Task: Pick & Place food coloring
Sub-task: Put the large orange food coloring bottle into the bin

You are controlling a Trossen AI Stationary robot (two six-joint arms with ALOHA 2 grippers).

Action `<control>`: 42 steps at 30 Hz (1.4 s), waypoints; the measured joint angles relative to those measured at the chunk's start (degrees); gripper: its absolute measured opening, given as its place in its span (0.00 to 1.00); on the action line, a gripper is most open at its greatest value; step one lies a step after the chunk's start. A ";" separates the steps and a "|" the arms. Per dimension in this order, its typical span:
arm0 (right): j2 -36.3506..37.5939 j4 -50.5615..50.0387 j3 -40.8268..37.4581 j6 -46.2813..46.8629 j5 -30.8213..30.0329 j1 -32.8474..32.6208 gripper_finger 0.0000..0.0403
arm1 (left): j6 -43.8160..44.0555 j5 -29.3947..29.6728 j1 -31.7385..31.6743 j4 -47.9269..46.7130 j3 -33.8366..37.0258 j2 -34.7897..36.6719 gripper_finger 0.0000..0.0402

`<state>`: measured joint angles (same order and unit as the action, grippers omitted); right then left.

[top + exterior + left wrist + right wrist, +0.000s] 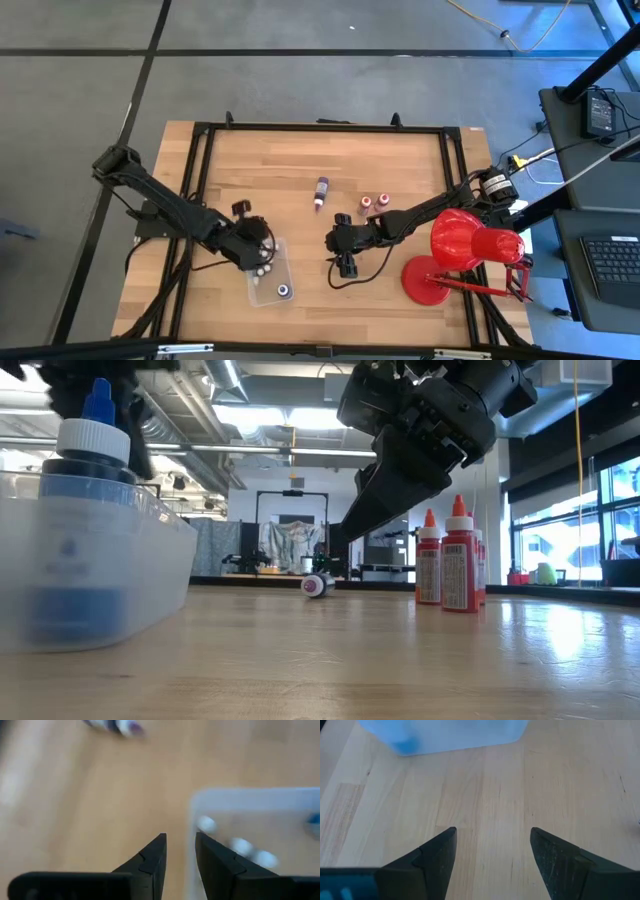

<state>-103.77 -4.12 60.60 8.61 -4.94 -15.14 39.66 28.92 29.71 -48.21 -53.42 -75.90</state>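
The left gripper (262, 252), jaws narrowly apart and empty, hangs over the clear tray's (268, 296) rim, while the right gripper (346, 268), wide open and empty, stands beside the tray over bare wood.

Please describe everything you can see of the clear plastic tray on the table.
The clear plastic tray is a shallow rectangular box of frosted, see-through plastic with no lid. It rests flat on the wooden table, near the front edge. Inside stand a blue bottle with a white collar and blue tip, and several white-capped bottles near one wall. The left gripper hangs over its rim, fingers slightly apart and empty; whether it touches the wall cannot be told.
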 joint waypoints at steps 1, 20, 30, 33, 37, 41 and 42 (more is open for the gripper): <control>0.00 0.01 0.00 -0.02 0.01 0.00 0.63 | -2.25 2.63 0.00 -0.01 0.00 0.28 0.24; 0.92 -29.07 14.27 -3.20 -10.13 -0.35 0.63 | -7.80 9.80 -2.20 29.31 26.29 22.88 0.25; 1.72 -46.42 20.40 2.92 -11.86 -0.81 0.63 | -19.71 9.30 -5.37 53.96 43.33 40.51 0.25; 4.06 -48.96 20.79 7.00 -12.44 -0.83 0.63 | -19.50 11.12 -6.67 59.16 47.31 43.95 0.25; 6.82 -52.72 20.70 13.71 -13.31 -0.87 0.63 | -19.47 12.86 -8.31 62.02 49.73 46.17 0.25; 8.55 -56.96 20.70 20.08 -14.16 -1.17 0.63 | -19.45 12.90 -9.15 62.06 49.70 46.89 0.25; 8.61 -57.87 20.68 21.19 -14.13 -1.33 0.63 | -19.47 12.93 -9.30 62.02 49.70 46.88 0.25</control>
<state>-95.15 -61.99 81.28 29.81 -19.07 -16.47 20.19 41.85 20.41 13.81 -3.73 -29.02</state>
